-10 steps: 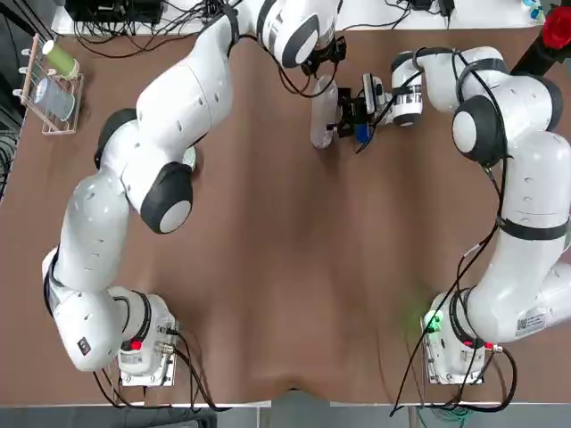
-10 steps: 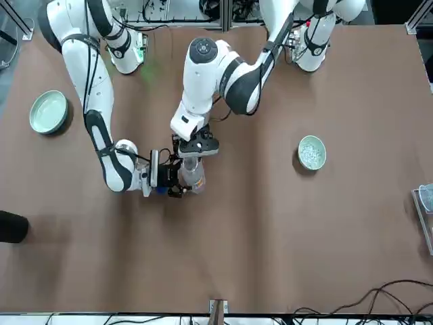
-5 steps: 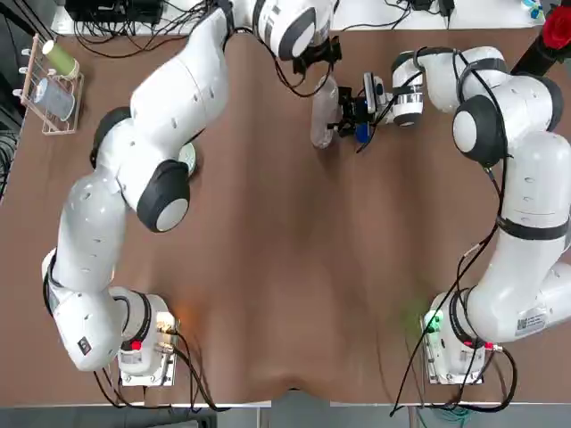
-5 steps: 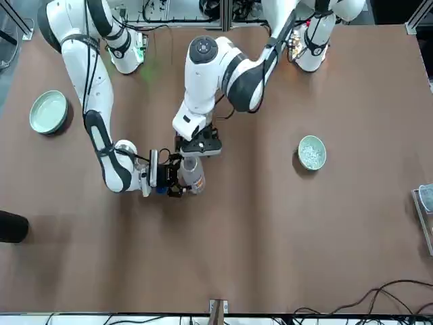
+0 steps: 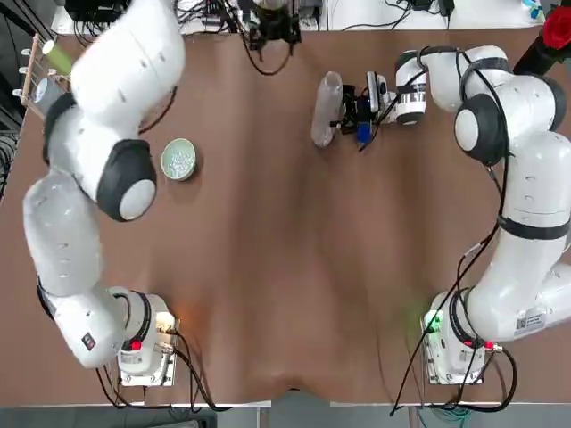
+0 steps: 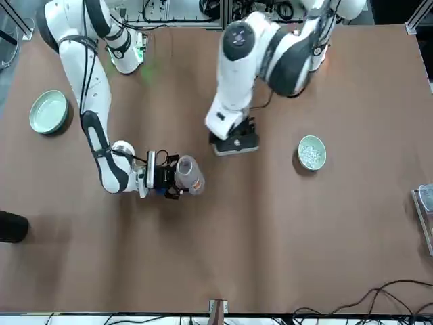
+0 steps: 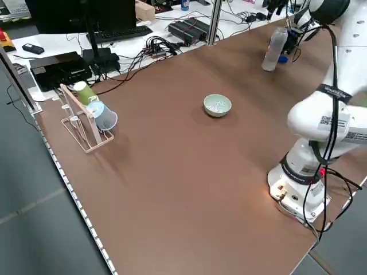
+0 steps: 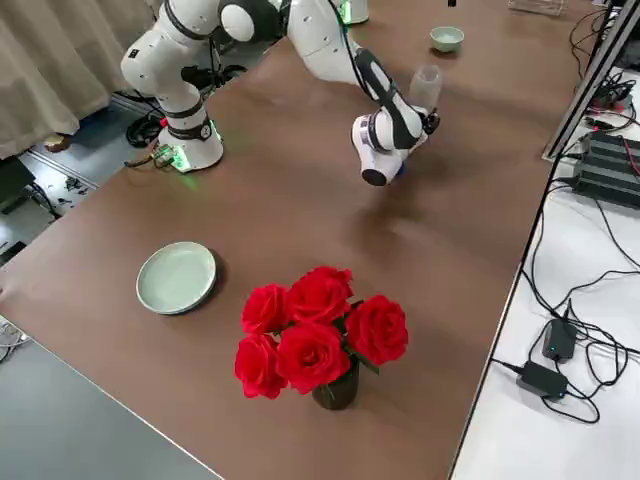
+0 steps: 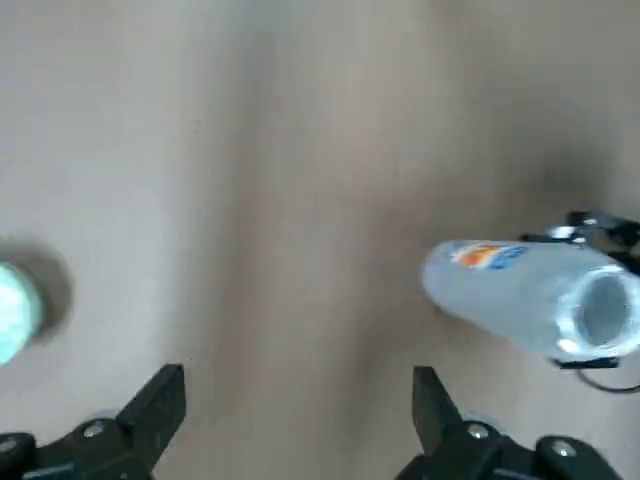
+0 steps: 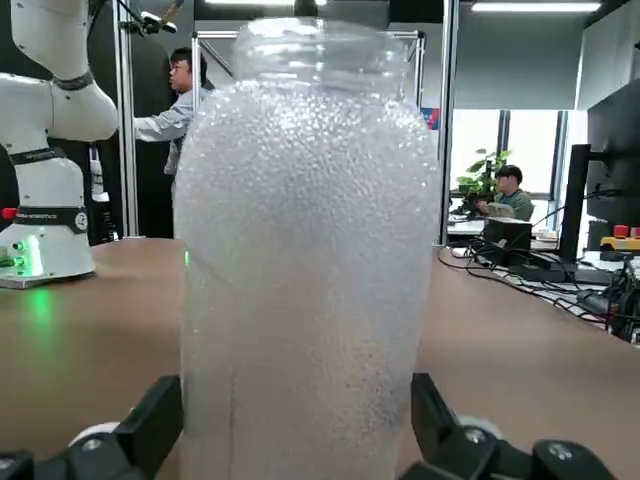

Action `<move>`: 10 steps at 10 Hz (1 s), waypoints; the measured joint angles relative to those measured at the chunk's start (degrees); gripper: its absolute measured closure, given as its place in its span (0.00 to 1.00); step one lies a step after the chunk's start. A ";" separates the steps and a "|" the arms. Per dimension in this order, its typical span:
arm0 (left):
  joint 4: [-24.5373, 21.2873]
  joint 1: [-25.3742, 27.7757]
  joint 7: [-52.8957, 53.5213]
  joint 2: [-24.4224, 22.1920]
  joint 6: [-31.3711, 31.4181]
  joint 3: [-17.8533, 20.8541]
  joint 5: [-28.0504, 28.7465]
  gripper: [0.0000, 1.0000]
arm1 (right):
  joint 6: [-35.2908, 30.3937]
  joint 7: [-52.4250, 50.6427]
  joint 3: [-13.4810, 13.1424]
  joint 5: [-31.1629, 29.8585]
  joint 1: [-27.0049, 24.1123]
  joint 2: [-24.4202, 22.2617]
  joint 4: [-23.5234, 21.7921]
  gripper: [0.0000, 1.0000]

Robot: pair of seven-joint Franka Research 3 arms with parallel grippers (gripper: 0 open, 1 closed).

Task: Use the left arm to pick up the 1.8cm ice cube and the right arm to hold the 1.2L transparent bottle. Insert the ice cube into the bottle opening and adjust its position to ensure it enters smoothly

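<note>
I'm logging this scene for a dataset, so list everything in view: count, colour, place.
bottle: 1, clear, upright on the table, in the right gripper
small bowl: 1, pale green with white bits inside, on the robot's left side
plate: 1, pale green, on the robot's right side
roses: 1 bunch, red, in a dark vase near the plate
rack: 1, wooden, holding a green and a blue cup, far left edge
table: 1, brown
right gripper: 1, black, open around the bottle
left gripper: 1, black, open, raised between bottle and small bowl
</note>
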 joint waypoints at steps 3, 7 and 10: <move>-12.03 5.15 9.39 -11.66 -0.34 -0.06 -0.03 0.00 | -0.03 -0.10 -0.02 -0.01 -0.02 0.23 -0.02 0.00; -24.65 14.34 22.61 -24.88 -0.28 -0.10 -0.04 0.00 | -0.46 -0.20 -0.15 -0.21 -0.19 0.35 -0.02 0.00; -29.82 22.25 33.38 -30.28 -0.42 -0.05 -0.11 0.00 | -1.22 -0.23 -0.34 -2.49 -2.62 0.36 0.00 0.00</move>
